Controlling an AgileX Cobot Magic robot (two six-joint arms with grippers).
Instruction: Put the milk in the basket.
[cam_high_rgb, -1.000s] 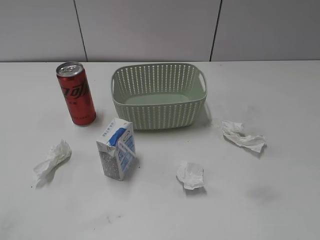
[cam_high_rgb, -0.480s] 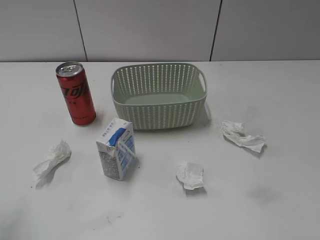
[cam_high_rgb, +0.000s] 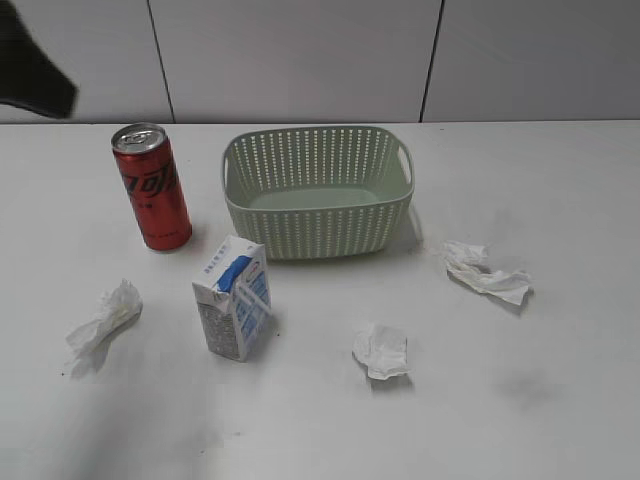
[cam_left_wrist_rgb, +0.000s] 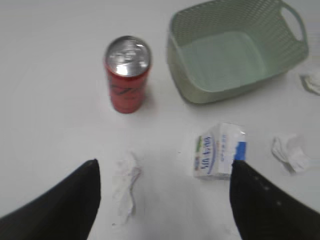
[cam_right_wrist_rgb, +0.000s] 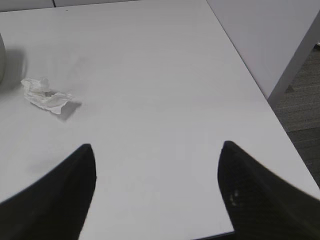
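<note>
Milk (cam_high_rgb: 232, 297) stands upright at lower left of centre in the exterior view, just in front of the basket (cam_high_rgb: 318, 215) and not touching it. I judge the carton light and its paper walls easy to dent, so I would pinch the two broad speckled sides mid-height, clear of the straw. Count: one carton, one basket, one red can (cam_high_rgb: 151, 187) at upper left, three crumpled tissues (cam_high_rgb: 381, 351). My left gripper (cam_left_wrist_rgb: 165, 200) hangs above the table with its jaws spread wide; my right gripper (cam_right_wrist_rgb: 157, 192) is likewise spread and holds nothing.
</note>
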